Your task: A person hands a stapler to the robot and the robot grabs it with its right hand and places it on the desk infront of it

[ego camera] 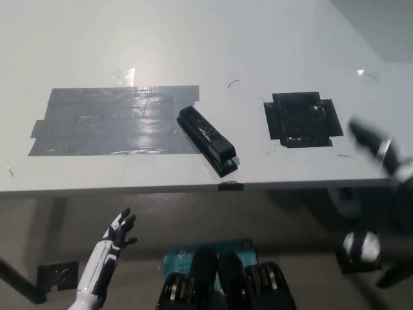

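Lying flat on the desk [271, 39], the stapler [208, 140] sat angled, its far end just on the corner of the grey tape patch [110, 121] and its near end close to the desk's front edge. A black tape square [302, 119] lay well apart to its right. Nothing touched the stapler.

Your right hand [377, 147] showed only as a blur at the desk's right edge, far from the stapler; I could not tell how its fingers stood. Your left hand [117, 231] hung below the desk edge at lower left, fingers spread and empty.

Judgement: the stapler looked rigid, smooth and fairly dense for its bulk, so slippery under a loose hold. If you need it again, take it across the long body near the middle, fingers on both flanks, not by the tapered near end.
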